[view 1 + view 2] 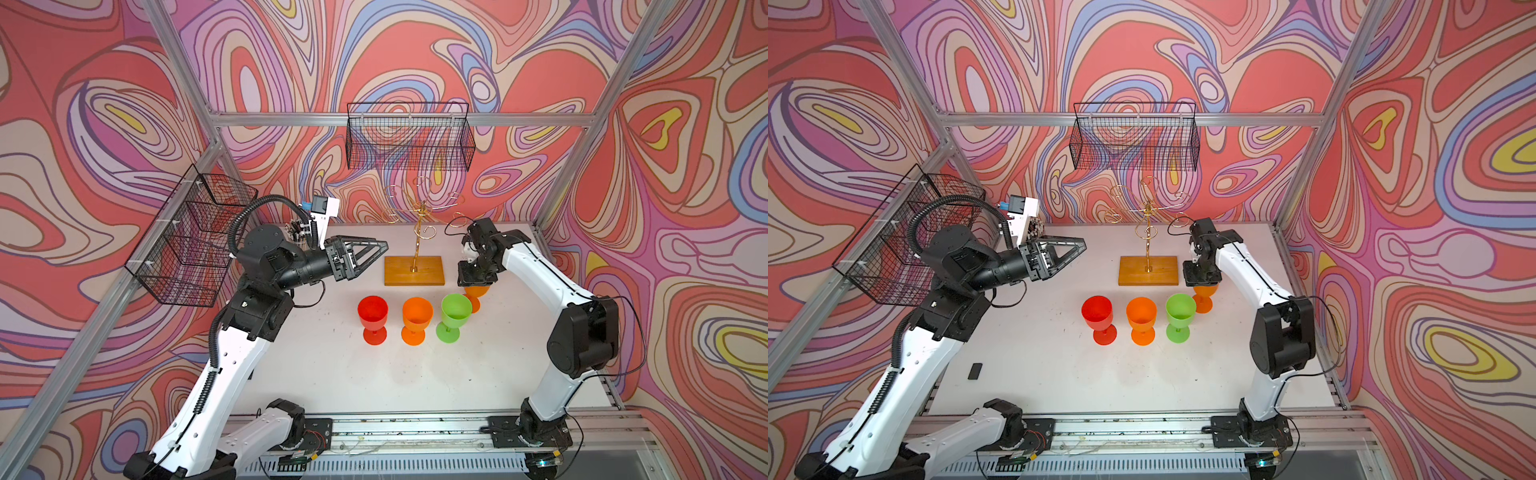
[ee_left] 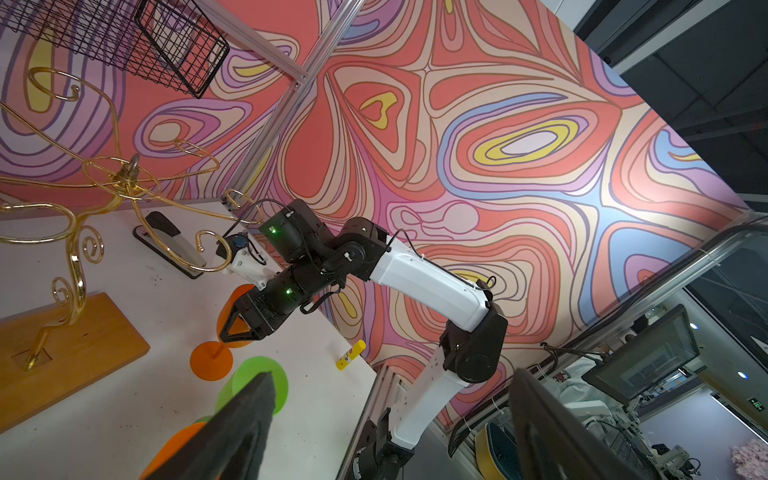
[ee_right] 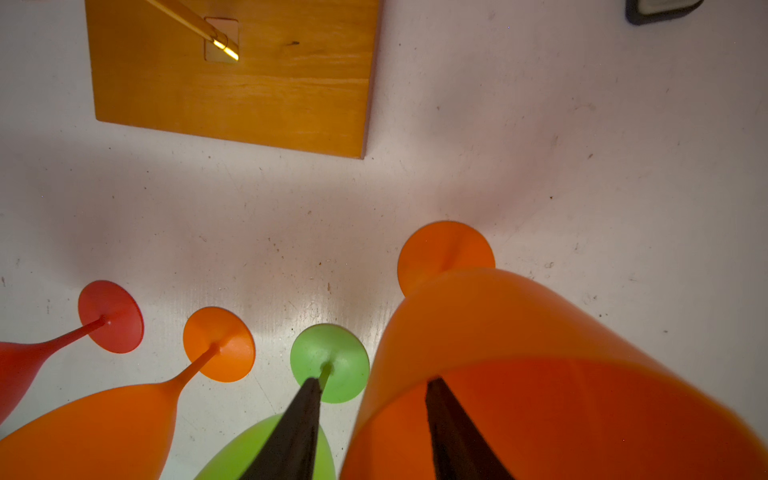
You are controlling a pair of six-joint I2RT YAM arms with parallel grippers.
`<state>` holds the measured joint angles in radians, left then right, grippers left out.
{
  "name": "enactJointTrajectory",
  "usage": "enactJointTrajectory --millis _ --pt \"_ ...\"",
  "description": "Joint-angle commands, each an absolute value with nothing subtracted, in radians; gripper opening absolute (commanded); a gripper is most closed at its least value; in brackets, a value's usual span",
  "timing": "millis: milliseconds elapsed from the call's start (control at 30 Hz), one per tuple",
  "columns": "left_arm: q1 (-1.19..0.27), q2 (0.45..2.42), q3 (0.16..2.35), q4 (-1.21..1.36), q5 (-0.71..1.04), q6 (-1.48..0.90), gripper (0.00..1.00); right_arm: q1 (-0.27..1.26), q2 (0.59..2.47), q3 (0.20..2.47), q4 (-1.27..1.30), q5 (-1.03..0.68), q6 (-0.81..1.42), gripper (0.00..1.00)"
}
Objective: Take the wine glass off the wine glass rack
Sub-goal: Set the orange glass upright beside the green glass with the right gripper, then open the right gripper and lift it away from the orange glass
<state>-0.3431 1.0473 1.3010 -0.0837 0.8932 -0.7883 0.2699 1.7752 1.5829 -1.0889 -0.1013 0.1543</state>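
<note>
Swirled pink, red and lilac walls (image 1: 124,124) close in a white table (image 1: 332,382), and in both top views the rack (image 1: 418,237) stands toward its back on a wooden base (image 1: 413,271). We find the wine glass (image 1: 475,293) (an orange one) off the rack, upright on the table, directly under the right gripper (image 1: 473,286), whose body hides most of the bowl from above. What the top views hide, the right wrist view gives. There the gripper's fingers are apart and straddle the bowl's wall, one finger (image 3: 453,432) inside the bowl and the other finger (image 3: 291,432) outside it. A gap shows between that outer finger and the wall, so nothing is clamped. Just beyond the outer finger stands the green glass (image 3: 330,361), then an orange glass (image 3: 219,344) and a red glass (image 3: 111,316), each farther from the fingers. The base lies ahead of the fingertips, apart from the wine glass's foot.

The left gripper (image 1: 376,252) hangs in the air, with the rack between it and the right fingers. From above its fingers overlap, but the left wrist view shows its fingers (image 2: 249,415) spread wide on nothing. That view also shows a small yellow stick (image 2: 351,354) on the table beyond the right fingers (no other view has it) and a dark stapler-like thing (image 2: 170,241) behind the rack. A small black object (image 1: 974,371) lies near the table's front left corner in a top view. Black wire baskets (image 1: 409,137) hang on the walls.
</note>
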Motion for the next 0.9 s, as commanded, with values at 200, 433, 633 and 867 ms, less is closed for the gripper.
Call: enactJointTrajectory --millis 200,433,633,867 --pt "-0.339 1.031 1.302 -0.111 0.901 -0.756 0.88 0.273 1.686 1.657 -1.102 -0.042 0.176 0.45" --pt "-0.337 1.019 1.323 -0.207 0.861 -0.689 0.9 0.272 1.595 1.73 -1.155 0.05 0.177 0.45" --pt "-0.33 0.987 1.368 -0.384 0.72 -0.567 0.91 0.256 1.464 1.777 -1.167 0.171 0.162 0.45" --pt "-0.328 0.915 1.349 -0.557 0.236 -0.326 0.9 0.255 1.141 1.449 -0.738 0.327 0.092 0.56"
